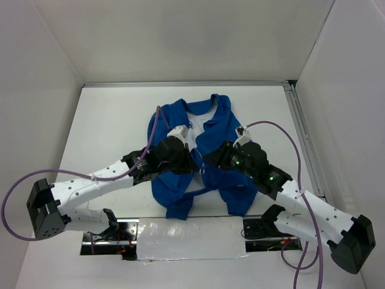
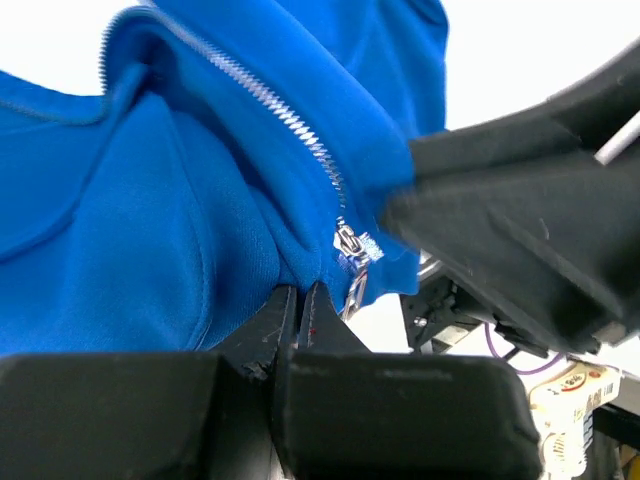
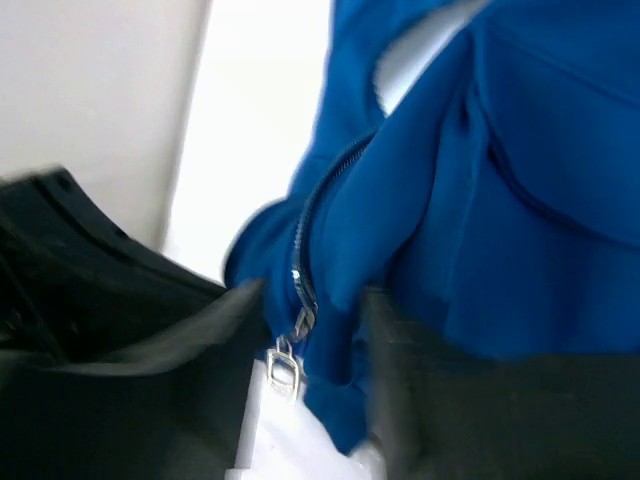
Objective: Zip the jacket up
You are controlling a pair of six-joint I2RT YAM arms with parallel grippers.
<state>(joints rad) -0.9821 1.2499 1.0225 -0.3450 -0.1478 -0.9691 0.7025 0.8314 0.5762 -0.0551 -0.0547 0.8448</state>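
White table point(image 1: 108, 120); plain white walls point(image 1: 180, 36)

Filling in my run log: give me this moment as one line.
left gripper: shut on jacket beside zipper | right gripper: open around zipper pull | jacket: front mostly unzipped

The left arm point(image 1: 102, 179), white-shelled with black joints, reached from its base at the near left corner diagonally toward the middle of the table, its wrist tipped down. Its black 2-finger left gripper point(image 1: 191, 159) was closed, the 2 fingertips point(image 2: 288, 312) pressed together on the cloth beside the zipper of the royal-blue fabric jacket point(image 2: 150, 230). The matching white right arm point(image 1: 313, 208) came in from the near right corner, wrist angled inward. Its black right gripper point(image 1: 207, 162) sat just beside the left one, almost tip to tip. Its fingers point(image 3: 210, 335) stood apart, blurred, with fabric between them but not clamped.
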